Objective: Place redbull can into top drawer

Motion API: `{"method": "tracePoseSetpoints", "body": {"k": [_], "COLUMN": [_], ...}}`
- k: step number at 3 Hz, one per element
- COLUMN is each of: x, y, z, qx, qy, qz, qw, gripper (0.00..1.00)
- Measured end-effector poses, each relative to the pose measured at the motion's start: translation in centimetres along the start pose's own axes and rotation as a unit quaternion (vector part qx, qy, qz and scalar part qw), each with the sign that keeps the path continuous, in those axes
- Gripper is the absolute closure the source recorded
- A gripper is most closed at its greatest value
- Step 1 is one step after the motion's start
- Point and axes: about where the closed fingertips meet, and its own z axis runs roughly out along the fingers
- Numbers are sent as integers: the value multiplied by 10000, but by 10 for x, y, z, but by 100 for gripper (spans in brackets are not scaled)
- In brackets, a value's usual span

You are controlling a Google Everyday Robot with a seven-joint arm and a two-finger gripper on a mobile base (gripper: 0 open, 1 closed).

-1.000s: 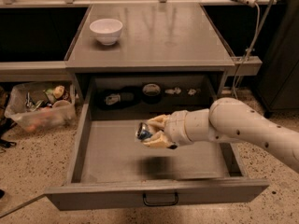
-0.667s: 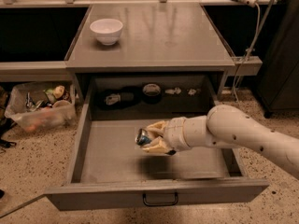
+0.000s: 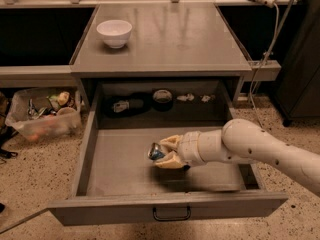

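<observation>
I'm holding my gripper [image 3: 164,153] low inside the open drawer [image 3: 117,159], its fingers [image 3: 170,141] gripping the can [image 3: 155,152], tipped sideways, silver end showing.

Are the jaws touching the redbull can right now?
Touching. The camera view shows the gripper inside the open top drawer, its jaws closed against the redbull can from above and below, with no gap visible on either side.

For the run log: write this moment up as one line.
stage: placing | gripper: inside open top drawer, shut on redbull can | can: in grasp, not yet released | white bowl: on countertop
</observation>
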Motion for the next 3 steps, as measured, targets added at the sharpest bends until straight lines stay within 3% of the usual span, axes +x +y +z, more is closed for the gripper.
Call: {"method": "tracePoseSetpoints", "body": {"k": [1, 3], "x": [18, 27], "y": [-15, -22], "z": [10, 17], "qx": [-42, -171], "qy": [103, 99], "qz": [-23, -56], "qw": [9999, 9998], "gripper": [100, 59]}}
